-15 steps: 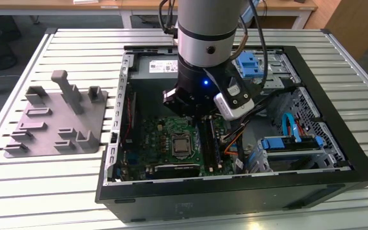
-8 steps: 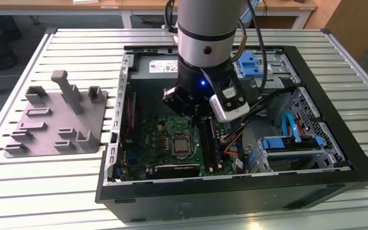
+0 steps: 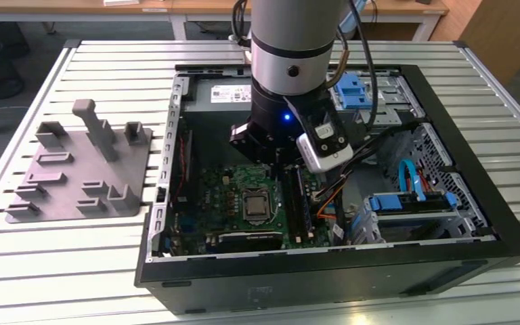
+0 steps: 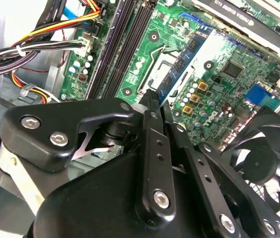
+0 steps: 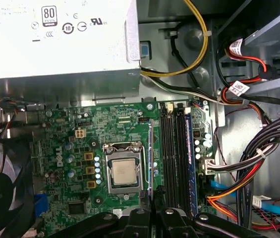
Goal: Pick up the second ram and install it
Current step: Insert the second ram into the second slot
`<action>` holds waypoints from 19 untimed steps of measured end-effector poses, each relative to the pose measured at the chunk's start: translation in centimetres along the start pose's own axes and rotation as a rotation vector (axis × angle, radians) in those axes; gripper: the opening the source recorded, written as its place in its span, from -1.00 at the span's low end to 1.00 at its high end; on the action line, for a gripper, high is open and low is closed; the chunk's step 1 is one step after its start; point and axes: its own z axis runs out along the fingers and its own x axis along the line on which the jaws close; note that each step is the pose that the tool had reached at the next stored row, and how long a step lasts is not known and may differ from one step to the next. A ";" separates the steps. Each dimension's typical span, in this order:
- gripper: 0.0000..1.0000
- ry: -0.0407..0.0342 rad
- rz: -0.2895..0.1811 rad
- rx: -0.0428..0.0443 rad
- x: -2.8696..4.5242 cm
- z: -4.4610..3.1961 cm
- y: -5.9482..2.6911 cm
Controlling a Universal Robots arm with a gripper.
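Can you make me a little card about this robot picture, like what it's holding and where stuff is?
holding: the second ram, pinched between shut fingers
gripper: down inside the open computer case, above the green motherboard
ram slots: one already has another ram stick in it
outside the case: grey fixture on the table, at the exterior view's left

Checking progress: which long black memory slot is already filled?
The slot nearest the coloured cables, holding a blue-green circuit strip; the neighbouring slots look empty.

Slatted, perhaps metal table [image 3: 61,271], computer case [image 3: 332,277], fixture [image 3: 79,169]
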 end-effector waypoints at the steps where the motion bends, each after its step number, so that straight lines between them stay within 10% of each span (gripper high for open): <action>1: -0.73 -0.0001 0.000 0.0004 0.00 0.02 0.01; 19: -0.73 0.0002 -0.001 0.0056 -0.80 1.97 0.14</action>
